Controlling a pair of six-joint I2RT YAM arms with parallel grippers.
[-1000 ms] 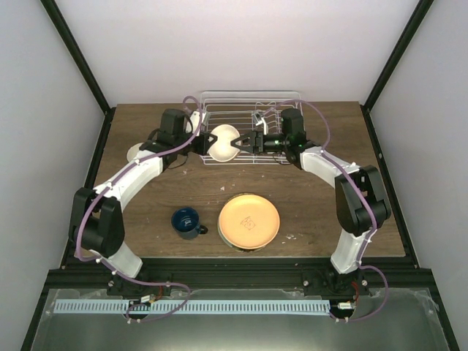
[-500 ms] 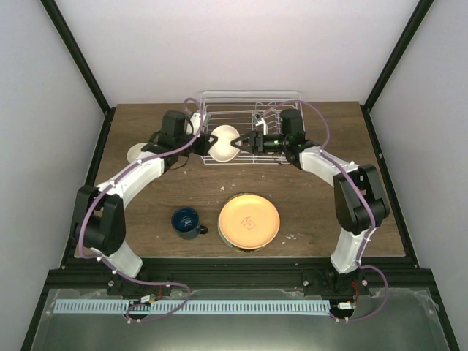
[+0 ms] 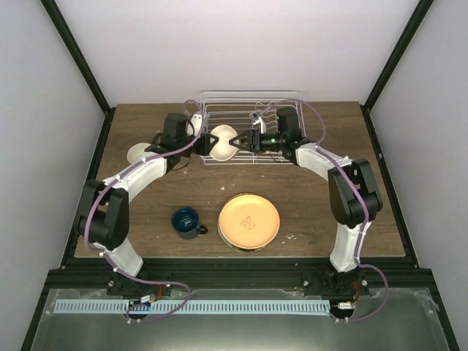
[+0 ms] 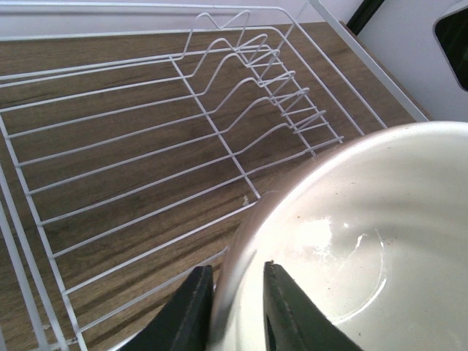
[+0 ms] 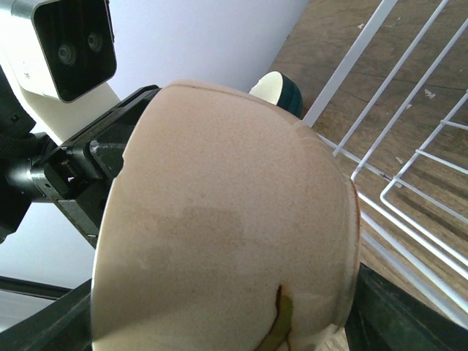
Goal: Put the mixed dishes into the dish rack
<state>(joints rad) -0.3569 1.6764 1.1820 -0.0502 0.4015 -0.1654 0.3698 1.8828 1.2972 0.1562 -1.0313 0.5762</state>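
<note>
My left gripper [image 3: 207, 142] [image 4: 234, 307] is shut on the rim of the cream bowl [image 3: 222, 141] [image 4: 365, 241] and holds it over the left part of the white wire dish rack [image 3: 252, 110] [image 4: 146, 146]. My right gripper [image 3: 240, 142] [image 5: 219, 322] is open, with its fingers on either side of the bowl [image 5: 227, 219]. The dark blue mug [image 3: 187, 221] and the orange-yellow plate [image 3: 248, 220] sit at the table's front. The white bowl with blue outside [image 3: 137, 152] [image 5: 281, 89] sits left of the rack. The pale-green-rimmed plate is under the orange-yellow plate, its rim just showing.
The rack's upright plate prongs [image 4: 270, 80] stand at its right end. Black frame posts [image 3: 80, 66] flank the table's back corners. A pale rim [image 3: 248, 247] shows under the orange plate's near edge.
The right gripper has edged left, closer around the bowl, and its arm has shifted left. The left gripper and the bowl have sunk slightly over the rack.
</note>
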